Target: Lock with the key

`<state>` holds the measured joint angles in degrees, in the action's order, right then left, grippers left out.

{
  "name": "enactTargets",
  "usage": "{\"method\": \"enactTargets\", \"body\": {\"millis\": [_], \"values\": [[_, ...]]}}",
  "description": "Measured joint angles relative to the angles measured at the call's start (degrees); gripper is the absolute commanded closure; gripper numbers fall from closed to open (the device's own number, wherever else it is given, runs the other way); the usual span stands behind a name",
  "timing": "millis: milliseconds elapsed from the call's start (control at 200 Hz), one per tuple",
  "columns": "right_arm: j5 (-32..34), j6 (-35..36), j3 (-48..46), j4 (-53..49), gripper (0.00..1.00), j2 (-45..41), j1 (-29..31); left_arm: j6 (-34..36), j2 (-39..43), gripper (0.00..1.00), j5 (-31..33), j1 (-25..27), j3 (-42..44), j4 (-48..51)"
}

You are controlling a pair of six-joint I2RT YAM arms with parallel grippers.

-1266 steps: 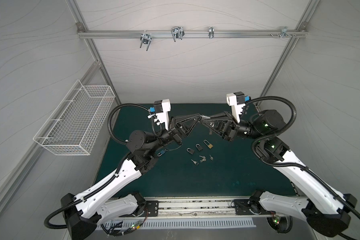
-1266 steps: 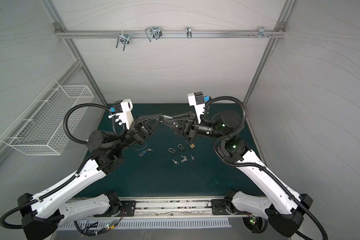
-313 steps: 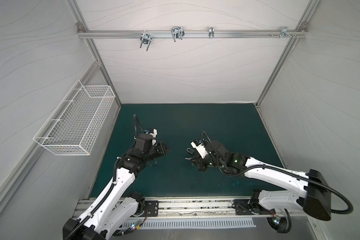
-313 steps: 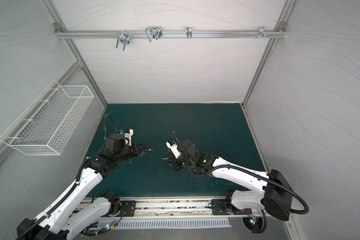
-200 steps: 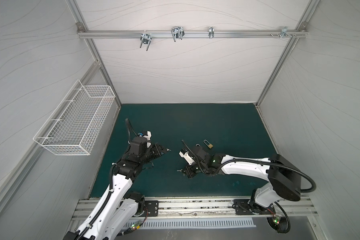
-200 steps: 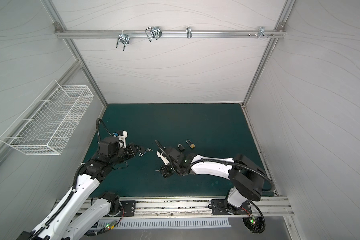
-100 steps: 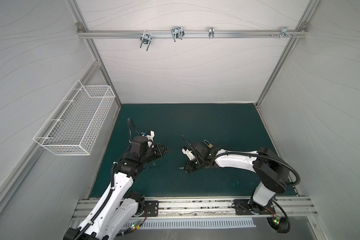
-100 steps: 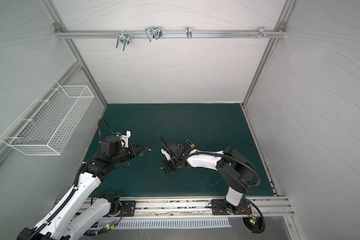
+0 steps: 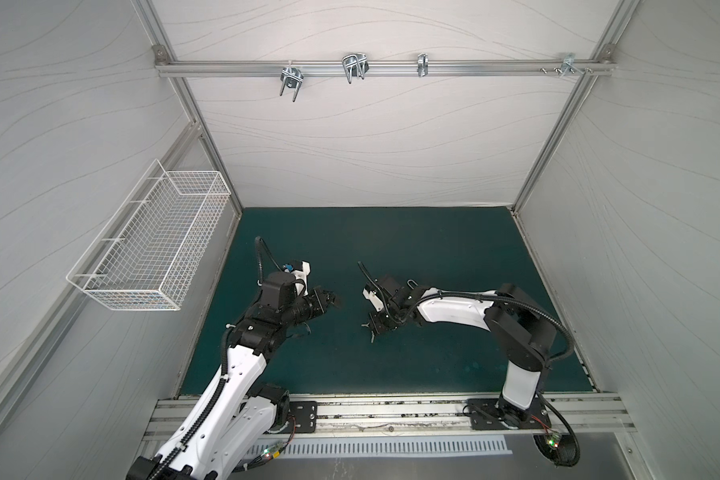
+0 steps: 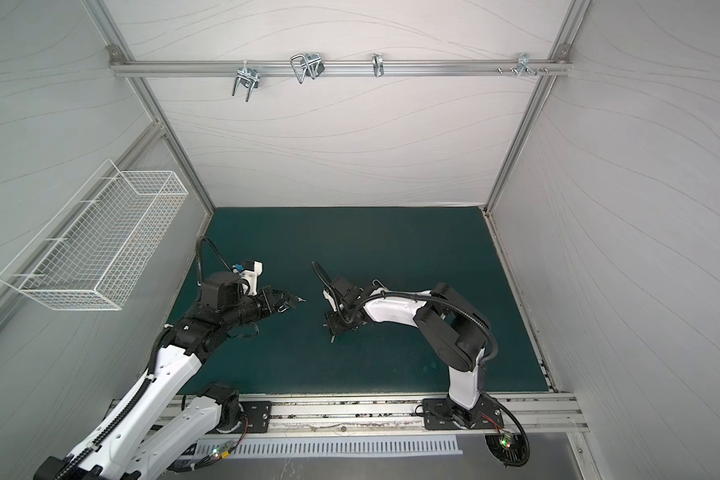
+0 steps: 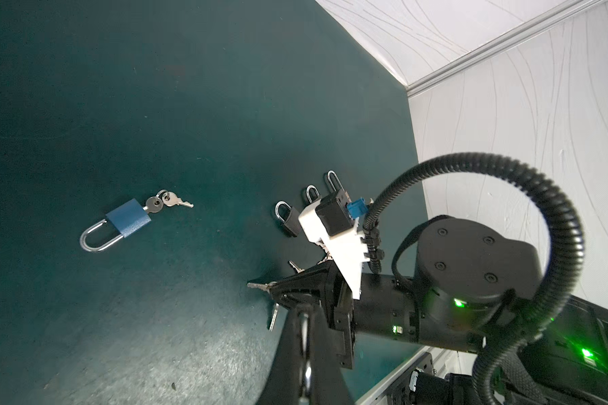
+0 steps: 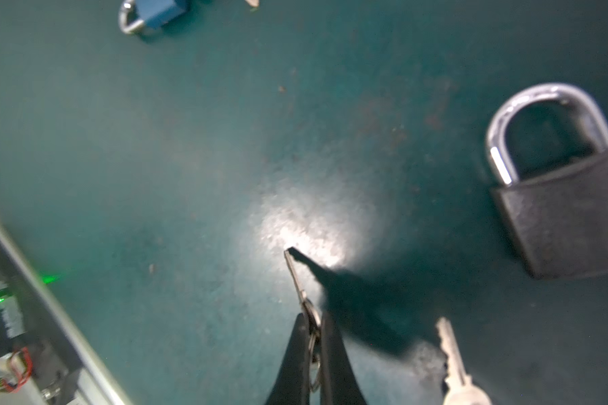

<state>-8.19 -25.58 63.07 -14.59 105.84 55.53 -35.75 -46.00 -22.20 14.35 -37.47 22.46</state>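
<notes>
Right wrist view, right hand [image 12: 313, 317] pinching key [image 12: 295, 277], left hand [image 11: 304, 315] closed tight

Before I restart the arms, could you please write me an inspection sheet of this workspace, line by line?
Surface: dark green mat, scuffed, nothing spilled.
Job's things: blue padlock lies flat with an inserted silver key; black padlock lies near the right gripper, a loose silver key beside it; two more padlocks sit partly hidden behind the right arm.
Clutter: nothing seen.
Grippers: left gripper shut, above the mat, nothing seen held; right gripper shut on the held silver key, near its ring.
Cables: black ribbed hose arches over each wrist, clear of the locks.
Surroundings: white wire basket on the left wall; metal hooks on the back rail.
</notes>
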Motion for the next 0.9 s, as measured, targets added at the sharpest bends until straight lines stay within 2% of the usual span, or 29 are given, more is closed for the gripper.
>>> {"method": "enactTargets", "body": {"millis": [190,350,575,655,755,900], "values": [[1.2,1.2,1.7,-1.5,1.0,0.8,-0.1,0.2,0.6,1.0,-0.6,0.0,0.0,0.0],[1.8,1.8,2.3,-2.4,0.82,1.0,-0.2,0.2,0.6,1.0,-0.9,0.0,0.0,0.0],[2.0,3.0,2.2,-3.9,0.67,-0.3,-0.7,0.2,1.1,1.0,-1.0,0.0,0.0,0.1],[2.8,3.5,1.2,-4.4,0.63,-4.3,-0.9,0.2,1.1,1.0,-1.3,0.0,0.0,0.1],[4.8,5.0,-1.7,-4.1,0.56,-13.2,-0.9,0.2,0.9,1.0,-3.0,0.0,0.0,-0.4],[8.3,9.7,-9.1,0.3,0.3,-30.2,-1.1,-0.7,-1.0,1.0,-8.6,0.1,0.0,-5.2]]}}
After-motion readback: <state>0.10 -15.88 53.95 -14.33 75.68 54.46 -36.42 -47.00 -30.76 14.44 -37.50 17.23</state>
